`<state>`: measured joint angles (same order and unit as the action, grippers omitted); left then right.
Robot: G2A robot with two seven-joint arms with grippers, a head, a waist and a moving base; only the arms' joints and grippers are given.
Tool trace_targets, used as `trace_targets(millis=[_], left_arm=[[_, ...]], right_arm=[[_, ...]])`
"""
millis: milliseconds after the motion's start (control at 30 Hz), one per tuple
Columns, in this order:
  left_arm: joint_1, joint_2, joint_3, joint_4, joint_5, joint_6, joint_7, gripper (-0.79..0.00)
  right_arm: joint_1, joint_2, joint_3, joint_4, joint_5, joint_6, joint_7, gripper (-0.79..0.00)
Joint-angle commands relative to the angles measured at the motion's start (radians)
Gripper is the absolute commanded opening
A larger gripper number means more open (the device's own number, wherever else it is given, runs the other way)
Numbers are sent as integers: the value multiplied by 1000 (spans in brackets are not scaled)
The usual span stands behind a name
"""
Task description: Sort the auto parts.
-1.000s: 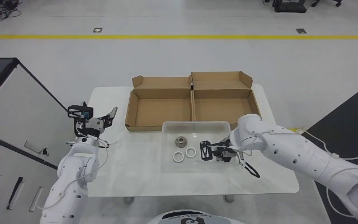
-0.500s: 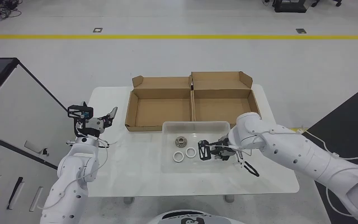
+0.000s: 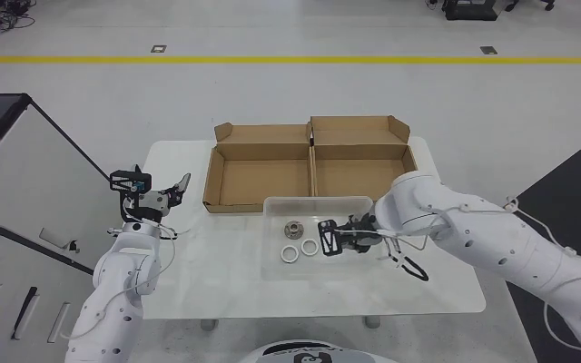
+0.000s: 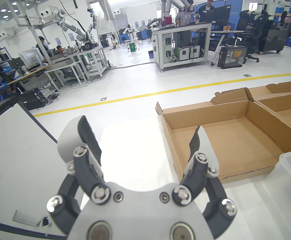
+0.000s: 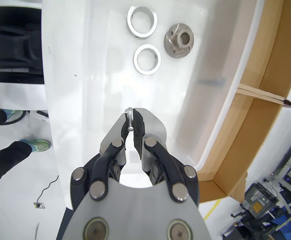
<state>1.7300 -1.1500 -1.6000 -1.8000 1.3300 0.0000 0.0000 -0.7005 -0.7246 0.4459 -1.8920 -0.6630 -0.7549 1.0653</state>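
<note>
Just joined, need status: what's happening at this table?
The right gripper is shut on a small bolt over the clear bin. Two rings and a flange lie in the bin. Both cardboard boxes behind it are empty. The left gripper is open and holds nothing, away from the bin.

**Left box (image 3: 259,181) and right box (image 3: 359,177) at the back of the table (image 3: 200,281), plastic bin (image 3: 272,268) in front.**

The two boxes run side by side along the far edge, walls touching, and the bin sits just before them, mid-table. In the bin's left half, the flanged hub (image 3: 294,228) lies nearest the boxes, with two rings (image 3: 290,254) (image 3: 310,246) side by side just before it. Right of the rings, the right gripper (image 3: 327,239) hangs over the bin, a bolt (image 5: 129,121) between its fingers. The left gripper (image 3: 175,189) is over by the left edge, well apart.
</note>
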Motion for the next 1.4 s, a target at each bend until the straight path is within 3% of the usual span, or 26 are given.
trace_targets(millis=[0, 367, 667, 833, 1367], left_arm=[[0, 0, 0, 0, 0, 0, 0, 0], [0, 0, 0, 0, 0, 0, 0, 0], [0, 0, 0, 0, 0, 0, 0, 0], [0, 0, 0, 0, 0, 0, 0, 0], [0, 0, 0, 0, 0, 0, 0, 0]], right_arm=[[2, 9, 16, -13, 30, -5, -5, -785], [18, 70, 93, -9, 152, -84, -84, -785], [46, 88, 115, 55, 203, -196, -196, -785], [72, 74, 115, 94, 233, -257, -268, -785], [169, -8, 56, 194, 320, -257, -452, -785]])
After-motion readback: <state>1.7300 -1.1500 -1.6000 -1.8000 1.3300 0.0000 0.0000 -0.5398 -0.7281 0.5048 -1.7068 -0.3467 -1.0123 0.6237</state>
